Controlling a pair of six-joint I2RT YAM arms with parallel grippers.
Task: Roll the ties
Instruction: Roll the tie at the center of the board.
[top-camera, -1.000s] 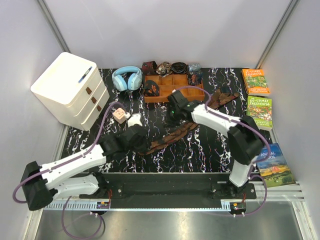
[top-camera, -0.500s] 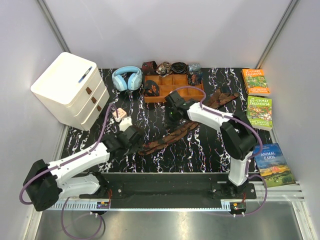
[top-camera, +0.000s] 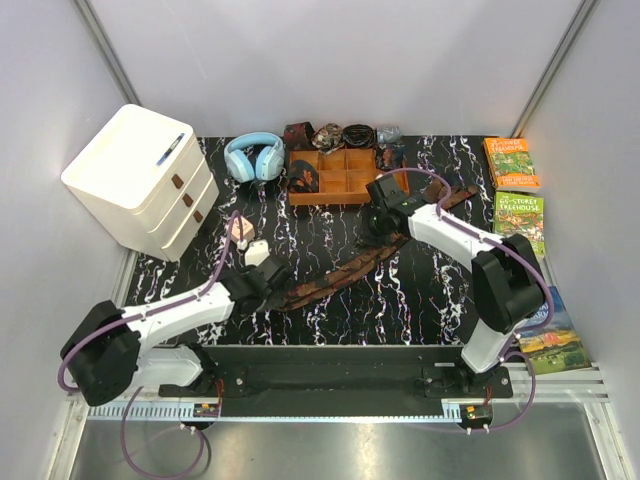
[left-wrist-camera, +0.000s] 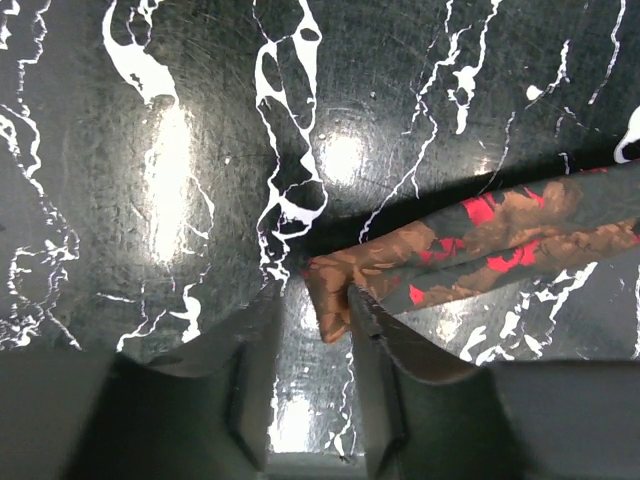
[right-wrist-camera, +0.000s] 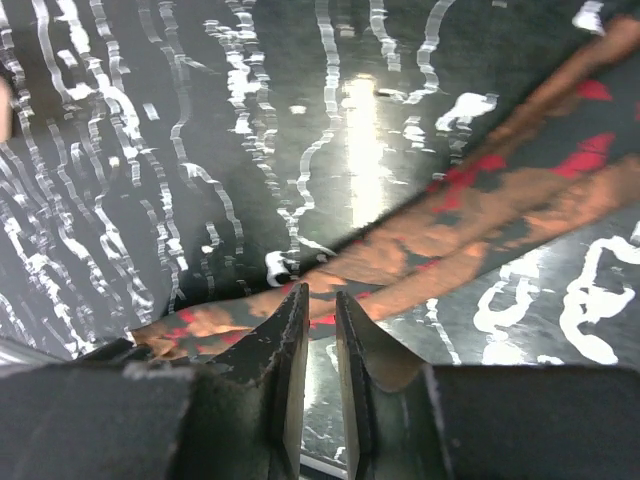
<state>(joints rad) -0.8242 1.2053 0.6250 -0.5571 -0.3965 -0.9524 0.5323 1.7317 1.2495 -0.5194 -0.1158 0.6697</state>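
Observation:
A dark brown tie (top-camera: 340, 272) with a reddish-tan pattern lies flat and slanted across the black marble table. My left gripper (top-camera: 278, 285) is at its near left end. In the left wrist view that gripper (left-wrist-camera: 312, 290) is open, and the tie's end (left-wrist-camera: 335, 295) lies between the fingertips against the right one. My right gripper (top-camera: 381, 228) is low over the tie's middle. In the right wrist view it (right-wrist-camera: 320, 296) is shut to a thin slit with its tips over the tie (right-wrist-camera: 480, 200), and nothing sits between the jaws. The tie's far end lies bunched at the right.
The orange-brown wooden tray (top-camera: 345, 202) stands at the back with a rolled item (top-camera: 303, 178) in it and several rolls behind it. Blue headphones (top-camera: 253, 157), a white drawer unit (top-camera: 140, 180), a small white device (top-camera: 256, 250) and three books (top-camera: 518, 222) ring the table.
My left gripper has barely moved and is still at the tie's near left end. My right gripper has moved right, from the middle of the table to the tie's middle.

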